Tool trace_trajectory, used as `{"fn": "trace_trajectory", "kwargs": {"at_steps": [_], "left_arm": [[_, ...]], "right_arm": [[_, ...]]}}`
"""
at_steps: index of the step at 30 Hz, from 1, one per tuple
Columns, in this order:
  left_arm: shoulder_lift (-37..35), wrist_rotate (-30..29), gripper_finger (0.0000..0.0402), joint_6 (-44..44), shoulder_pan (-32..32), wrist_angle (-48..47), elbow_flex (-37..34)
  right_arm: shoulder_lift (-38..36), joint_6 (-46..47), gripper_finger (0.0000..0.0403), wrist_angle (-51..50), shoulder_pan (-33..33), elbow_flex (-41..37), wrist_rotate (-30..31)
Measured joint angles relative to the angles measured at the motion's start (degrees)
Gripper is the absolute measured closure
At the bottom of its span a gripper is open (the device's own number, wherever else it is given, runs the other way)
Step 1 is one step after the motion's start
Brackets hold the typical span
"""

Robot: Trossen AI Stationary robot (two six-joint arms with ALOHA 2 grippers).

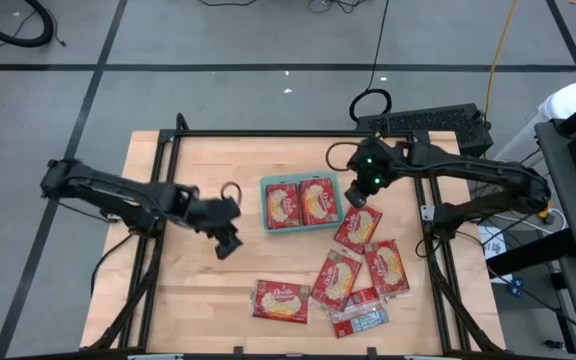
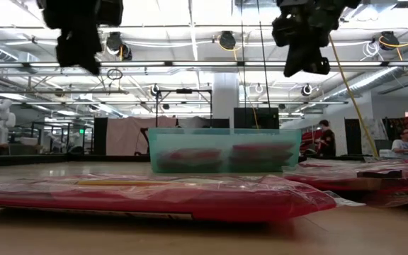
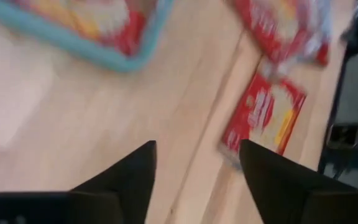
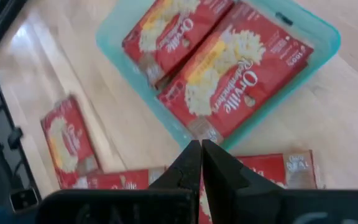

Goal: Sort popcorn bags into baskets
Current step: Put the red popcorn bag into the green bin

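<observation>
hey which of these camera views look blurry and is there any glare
Left wrist view: motion-blurred, the teal tray and popcorn bags smeared. Low view: nearest bag soft, bright ceiling lights glaring behind. Right wrist view: mostly sharp, faint sheen on the bags. High view: even light.

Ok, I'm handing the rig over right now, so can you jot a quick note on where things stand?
Left claw: open, empty, above bare table left of the teal tray.
Right claw: shut, empty, above the tray's right edge.
Done: two stacks of popcorn bags lie side by side in the tray.
Left: the loose bags on the table, a cluster near the tray's right front and one apart in front of the tray.
</observation>
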Motion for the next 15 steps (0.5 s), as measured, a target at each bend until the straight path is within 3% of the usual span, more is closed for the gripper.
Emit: {"fn": "trace_trajectory", "kwargs": {"at_steps": [8,15], "left_arm": [[12.0,-2.0,0.0095,-4.6,-10.0,9.5,0.0],[23.4,-5.2,0.0108,-3.0,-15.7,20.7,0.0]], "right_arm": [[-3.5,-7.3,0.0394,-0.9,2.0,0.0,0.0],[-5.2,-14.6,0.0394,-1.8,3.4,0.0,0.0]]}}
